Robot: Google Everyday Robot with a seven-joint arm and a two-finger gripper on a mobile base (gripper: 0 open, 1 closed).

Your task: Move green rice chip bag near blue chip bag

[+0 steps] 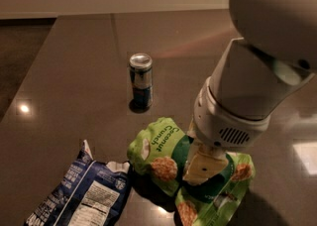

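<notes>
The green rice chip bag (159,146) is a bright green glossy pouch with tan chip pictures, crumpled at the lower middle of the dark table (74,61). My gripper (200,169) comes down from the large white arm at the right and is half open at the middle of the bag, hiding part of it. The blue chip bag (81,197) is dark blue foil with a white nutrition label. It lies at the lower left, its torn top edge close beside the green bag's left end.
A slim blue and silver can (141,80) stands upright behind the two bags, near the table's middle. The table's left edge runs diagonally at the far left, with darker floor beyond. A pale wall lies at the back.
</notes>
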